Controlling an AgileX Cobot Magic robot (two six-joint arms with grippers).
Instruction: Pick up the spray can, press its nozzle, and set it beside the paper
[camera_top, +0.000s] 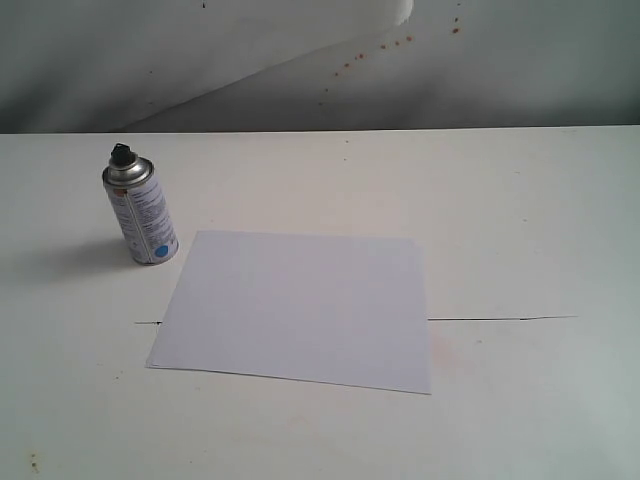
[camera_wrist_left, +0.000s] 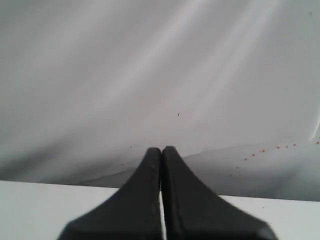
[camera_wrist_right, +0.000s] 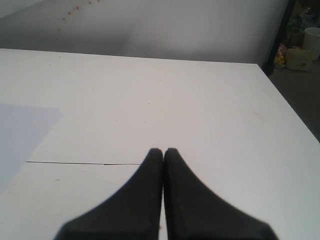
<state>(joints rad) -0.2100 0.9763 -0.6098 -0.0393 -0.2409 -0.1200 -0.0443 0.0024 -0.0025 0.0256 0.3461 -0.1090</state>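
Note:
The silver spray can (camera_top: 140, 208) stands upright on the white table at the left of the exterior view, its black nozzle (camera_top: 122, 155) on top. The white paper (camera_top: 297, 308) lies flat just right of the can, a small gap between them; its edge (camera_wrist_right: 22, 135) also shows in the right wrist view. Neither arm appears in the exterior view. My left gripper (camera_wrist_left: 161, 150) is shut and empty, facing the grey backdrop above the table edge. My right gripper (camera_wrist_right: 163, 151) is shut and empty above bare table, off to the side of the paper.
A thin dark seam (camera_top: 500, 319) runs across the table (camera_top: 520, 200) on both sides of the paper. A grey backdrop (camera_top: 300, 60) with small reddish specks stands behind. The table's side edge (camera_wrist_right: 287, 100) and clutter beyond it show in the right wrist view.

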